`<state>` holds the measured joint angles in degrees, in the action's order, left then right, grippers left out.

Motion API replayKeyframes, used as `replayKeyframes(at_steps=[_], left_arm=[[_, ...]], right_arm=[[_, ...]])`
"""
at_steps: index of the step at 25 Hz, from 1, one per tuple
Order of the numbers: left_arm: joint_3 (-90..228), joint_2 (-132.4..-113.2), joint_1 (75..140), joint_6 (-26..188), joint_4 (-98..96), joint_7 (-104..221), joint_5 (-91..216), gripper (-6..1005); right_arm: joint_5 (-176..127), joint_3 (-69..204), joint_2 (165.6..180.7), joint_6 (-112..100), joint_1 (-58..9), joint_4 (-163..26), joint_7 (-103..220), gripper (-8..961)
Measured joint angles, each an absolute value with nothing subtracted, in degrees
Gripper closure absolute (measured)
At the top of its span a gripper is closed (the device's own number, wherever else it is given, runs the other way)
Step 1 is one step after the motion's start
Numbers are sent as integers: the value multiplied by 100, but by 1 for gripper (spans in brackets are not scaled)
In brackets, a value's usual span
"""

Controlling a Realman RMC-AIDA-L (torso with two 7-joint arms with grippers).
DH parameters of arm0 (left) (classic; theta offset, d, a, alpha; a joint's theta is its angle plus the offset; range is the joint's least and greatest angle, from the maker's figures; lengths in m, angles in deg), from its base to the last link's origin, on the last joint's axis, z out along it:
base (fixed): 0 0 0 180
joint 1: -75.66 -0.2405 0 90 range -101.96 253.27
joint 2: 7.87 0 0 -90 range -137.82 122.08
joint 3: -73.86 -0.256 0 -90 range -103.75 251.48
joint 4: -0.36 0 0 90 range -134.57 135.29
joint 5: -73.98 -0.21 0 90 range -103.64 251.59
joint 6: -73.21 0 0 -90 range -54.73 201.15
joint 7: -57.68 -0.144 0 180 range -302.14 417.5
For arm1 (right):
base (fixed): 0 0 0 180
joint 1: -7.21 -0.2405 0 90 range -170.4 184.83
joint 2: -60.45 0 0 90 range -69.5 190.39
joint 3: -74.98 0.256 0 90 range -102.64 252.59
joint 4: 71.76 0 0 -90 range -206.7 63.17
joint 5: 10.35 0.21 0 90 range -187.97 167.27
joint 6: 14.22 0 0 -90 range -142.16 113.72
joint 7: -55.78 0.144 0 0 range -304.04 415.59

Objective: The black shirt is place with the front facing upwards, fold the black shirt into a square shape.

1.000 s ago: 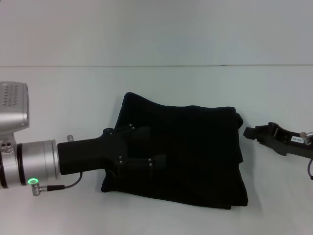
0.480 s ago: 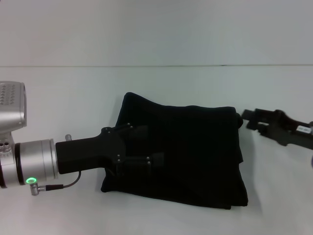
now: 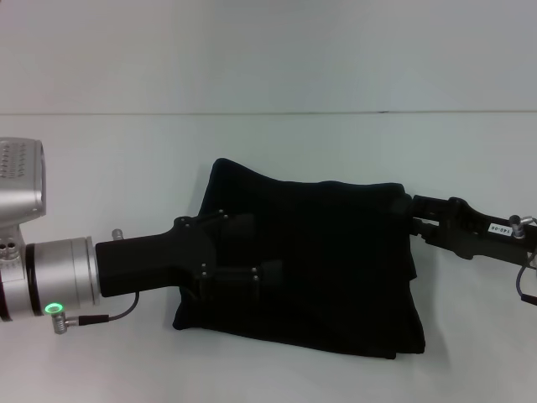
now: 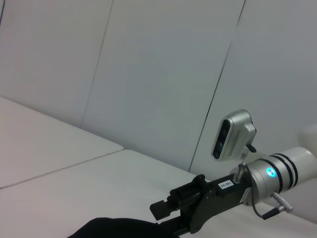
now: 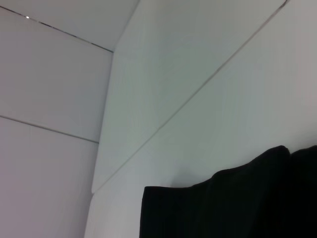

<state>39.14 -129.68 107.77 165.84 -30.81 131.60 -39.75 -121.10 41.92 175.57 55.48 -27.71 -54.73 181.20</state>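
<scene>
While folded black shirt [image 3: 315,264] lies | left gripper [image 3: 256,252] released | right gripper [image 3: 415,217] unclear

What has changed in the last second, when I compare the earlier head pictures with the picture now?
The right gripper moved in from the right side, toward the robot's left, and now its tip reaches the far right corner of the black shirt. Whether it has taken hold of the cloth cannot be seen. The left gripper stayed over the shirt's left part, hardly moving, and the folded shirt kept its shape and place on the white table.
</scene>
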Motion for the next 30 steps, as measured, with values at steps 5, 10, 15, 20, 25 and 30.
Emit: replayKeyframes(at_steps=[5, 10, 15, 20, 25, 30], left_arm=[[3915, -12968, 10782, 16584, -3071, 13160, -3975, 35], [3915, -12968, 10782, 16589, -3079, 13160, -3975, 36], [3915, -12968, 10772, 16609, -3075, 13160, -3975, 36], [3915, -12968, 10767, 16615, -3066, 13160, -3975, 36], [3914, -12968, 10765, 16619, -3066, 13160, -3975, 35], [3914, -12968, 10764, 16628, -3066, 13165, -3975, 35]], right_arm=[[-12109, 3973, 17577, 5414, -2820, -5495, 18202, 426], [-12109, 3773, 17595, 5393, -2852, -5467, 18229, 457], [-12109, 3743, 17610, 5412, -2844, -5418, 18195, 565], [-12109, 3740, 17611, 5417, -2836, -5415, 18166, 772], [-12098, 3751, 17611, 5422, -2827, -5411, 18089, 921], [-12045, 3795, 17611, 5493, -2817, -5348, 17861, 930]])
